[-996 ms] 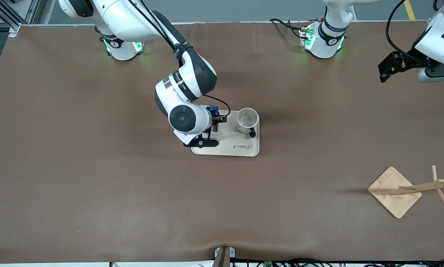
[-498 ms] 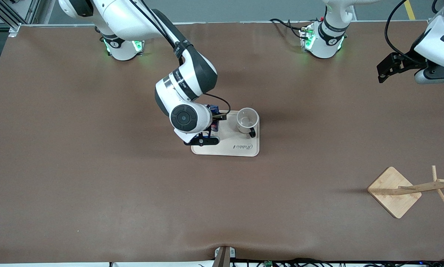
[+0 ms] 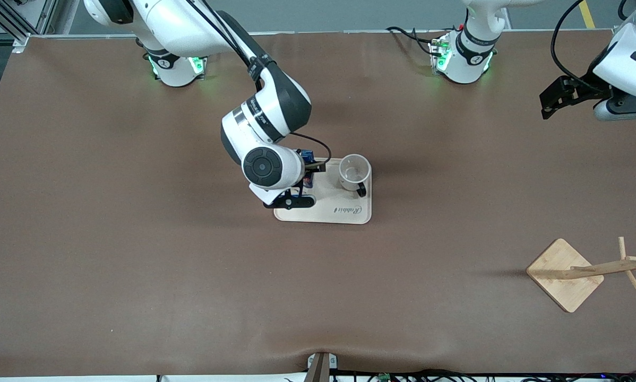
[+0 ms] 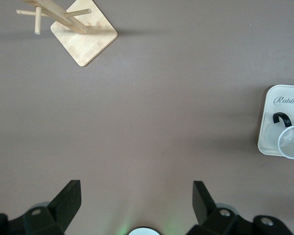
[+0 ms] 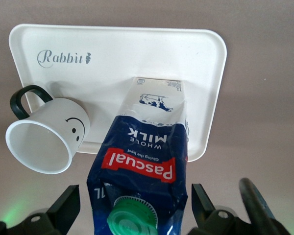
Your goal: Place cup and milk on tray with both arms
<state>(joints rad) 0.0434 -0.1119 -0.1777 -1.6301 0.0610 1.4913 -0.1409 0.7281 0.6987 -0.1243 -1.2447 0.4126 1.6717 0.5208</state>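
Both items are sitting on the tray [image 5: 206, 73]: cup [image 5: 46, 139] and milk [image 5: 144, 166]. Right gripper [image 5: 132, 205] is hanging over the carton, fingers spread clear of it (release step looking done), so lifting straight up comes next. Left gripper [image 4: 134, 203] is waiting wide open and empty over bare table toward the left arm's end.

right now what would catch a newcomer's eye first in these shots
The right gripper hangs open over the tray in mid-table, its fingers apart on either side of the milk, which stands on the tray. The cup sits upright beside the milk, also on the tray. The left gripper waits, open, up at its own end of the table, where a wooden rack stands nearer the front camera.
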